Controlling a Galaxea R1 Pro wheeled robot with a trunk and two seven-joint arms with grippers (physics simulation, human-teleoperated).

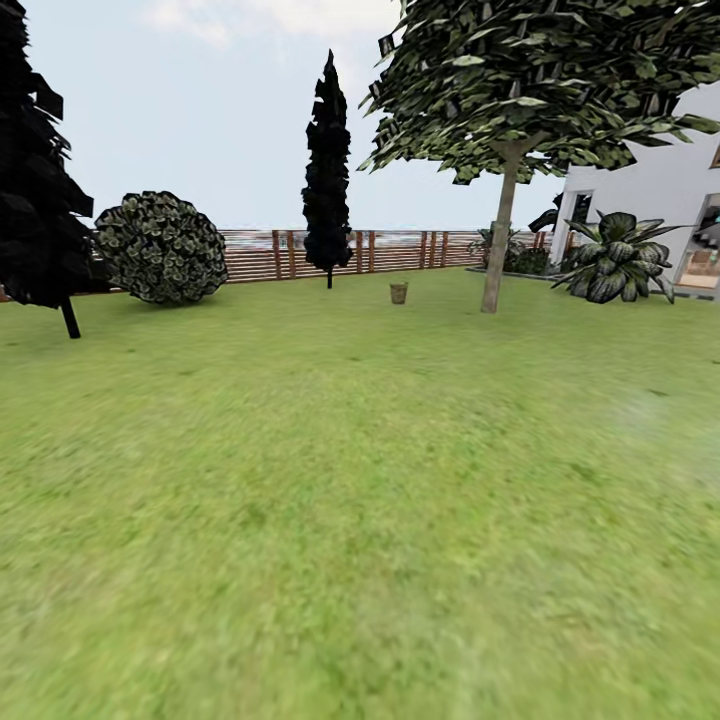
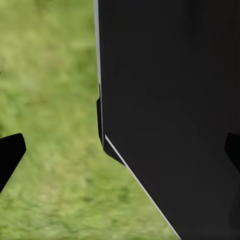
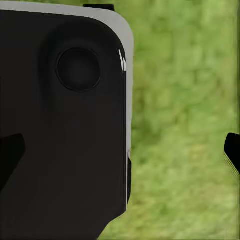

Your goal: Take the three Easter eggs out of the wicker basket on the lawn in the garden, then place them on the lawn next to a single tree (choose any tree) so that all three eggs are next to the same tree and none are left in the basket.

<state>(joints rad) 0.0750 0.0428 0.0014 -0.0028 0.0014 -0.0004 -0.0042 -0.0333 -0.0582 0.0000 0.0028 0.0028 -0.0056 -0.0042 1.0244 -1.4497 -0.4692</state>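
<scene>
Far ahead of us in the head view, the wicker basket (image 1: 399, 292) stands upright on the lawn (image 1: 340, 500), small at this range and well apart from us. It is too small for us to tell what lies inside it. Just to its right rises the tree (image 1: 499, 240), with a straight pale trunk and a wide leafy crown above. Behind the basket and a little to its left stands a narrow dark cypress (image 1: 328, 180), and behind that a slatted wooden fence (image 1: 270, 254) runs across the back of the garden. Further left we see a round bush (image 1: 162, 248) and, at the picture's edge, another dark tree (image 1: 35, 170). To the right a broad-leaved plant (image 1: 615, 258) sits before a white house (image 1: 650, 190).

In the left wrist view, the left gripper (image 2: 122, 152) has its dark fingertips (image 2: 10, 155) spread wide apart over grass, with a large black body of the robot (image 2: 170, 100) between and beyond them. The right gripper (image 3: 122, 152) looks the same: fingertips (image 3: 232, 150) spread, holding nothing, beside a black panel (image 3: 65, 125).
</scene>
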